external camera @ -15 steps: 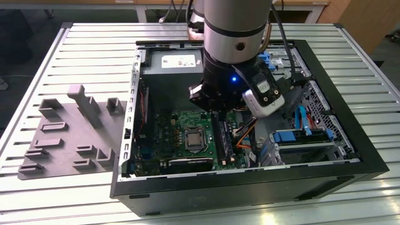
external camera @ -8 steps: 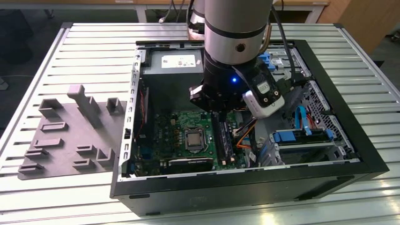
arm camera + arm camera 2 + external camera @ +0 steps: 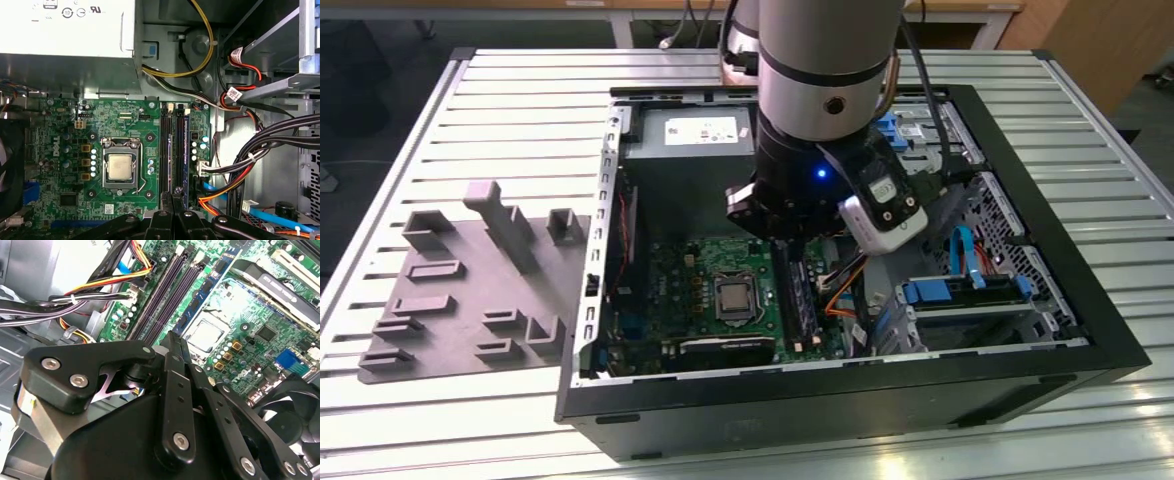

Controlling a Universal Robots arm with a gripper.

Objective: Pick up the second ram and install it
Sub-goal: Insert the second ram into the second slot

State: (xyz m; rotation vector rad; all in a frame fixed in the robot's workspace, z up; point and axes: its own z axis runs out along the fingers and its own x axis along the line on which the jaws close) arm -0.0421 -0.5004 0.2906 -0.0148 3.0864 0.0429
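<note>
Fingers (image 3: 176,352) of the robot arm (image 3: 821,70) hang pressed together, tips down, inside the open computer case (image 3: 1067,330). They are poised over the dark memory slots (image 3: 170,150) of the green motherboard (image 3: 65,200). Nothing can be made out between the 2 tips in either wrist view.

In the exterior view the second ram (image 3: 797,300) appears to be the long dark stick standing on edge in the slot bank just under the wrist, running from 12 to 6 o'clock. The processor socket (image 3: 736,298) sits near it at 9 o'clock, and a bundle of orange and black cables (image 3: 847,285) lies just beside it at 3 o'clock. Whether the stick is fully seated cannot be told. The grey tray (image 3: 467,290) lies on the slatted tabletop (image 3: 520,90) at 9 o'clock of the case, well apart from the work.

The job looks to be at the seating stage. Done well, the push goes straight down on the stick's top edge, with the closed tips centred on that thin edge so they cannot slide onto the neighbouring slot. The stick should stand upright and square in its guides. Pressure should reach both ends evenly so that 1 end does not ride high. The cables at 3 o'clock want a wide berth, and the force is best kept modest, since a board is likely to flex under a hard shove.
</note>
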